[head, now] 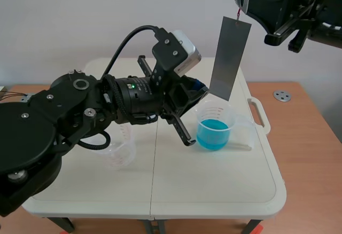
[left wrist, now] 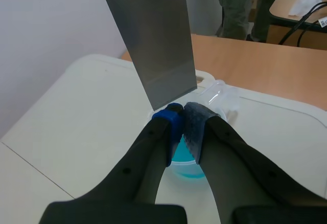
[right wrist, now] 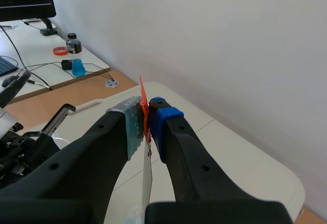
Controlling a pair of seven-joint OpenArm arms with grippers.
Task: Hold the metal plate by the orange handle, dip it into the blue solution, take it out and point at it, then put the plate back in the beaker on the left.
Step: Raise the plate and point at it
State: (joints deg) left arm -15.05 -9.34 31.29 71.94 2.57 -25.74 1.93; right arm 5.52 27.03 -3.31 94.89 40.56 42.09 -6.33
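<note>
Far left, on white table [head: 214, 191]: empty clear beaker [head: 120, 151], upright, partly hidden behind left arm [head: 64, 122]. Next, left gripper [left wrist: 183, 112] extended past table's middle, fingers clenched together on nothing, pad tips at lower edge of metal plate [head: 230, 57]; touching or just short, cannot tell. Directly below the tips: beaker of blue solution [head: 215, 130], upright, with clear handle at its side. Plate hanging in the air above the blue beaker, slightly tilted, lower edge clear of the liquid. Top right: right gripper [right wrist: 147, 119] raised, pads grasping orange handle [right wrist: 143, 98] at plate's upper end, plate dangling beneath.
</note>
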